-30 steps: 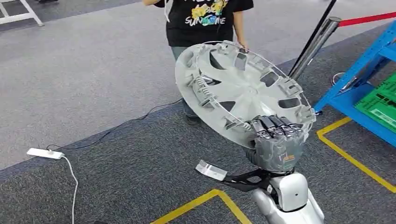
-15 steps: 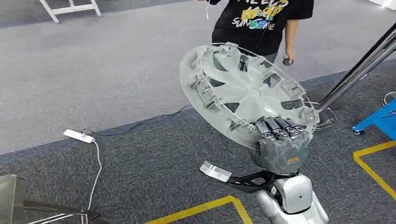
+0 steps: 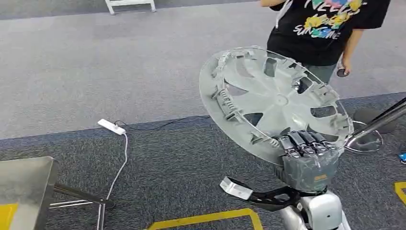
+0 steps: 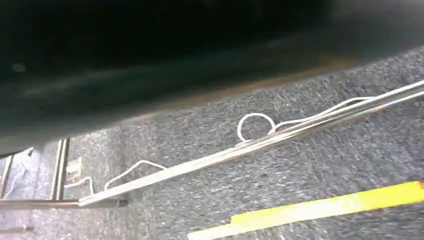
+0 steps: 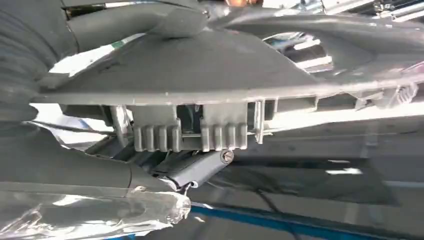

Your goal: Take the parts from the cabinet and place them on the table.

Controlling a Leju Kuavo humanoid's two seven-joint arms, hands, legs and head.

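A: What has changed since a second ago?

B: The whole view has swung, so the robot is turning. The blue rack has slid out at the 3 o'clock edge, and the corner of a steel table [image 3: 24, 187] has come in at 8 o'clock. The part has not shifted in the grip.

A: Where is the part?

B: The grey hubcap [image 3: 268, 103] is in the air in front of the robot, tilted, inner face toward the camera. The right robot hand [image 3: 309, 160] grips it at its lower rim, around 5 o'clock on the disc, fingers [image 3: 306, 141] hooked over the edge. The right wrist view shows the rim [image 5: 200, 95] clamped between thumb and fingers.

A: And the left robot hand?

B: I cannot tell. Its wrist view gives dark blur, carpet and a cable.

A: How will the part handle?

B: I judge it light, thin moulded plastic, stiff enough to hold its shape but springy. Held at one edge, the wide disc levers on the grip and may wobble. The clips on the rim look breakable. The rim is the right place to hold.

A: Anything nearby?

B: A person [image 3: 330, 28] in a black shirt stands just behind the hubcap at 1 o'clock. A white power strip [image 3: 111, 126] lies on the carpet toward 9 o'clock, beyond the table's corner.
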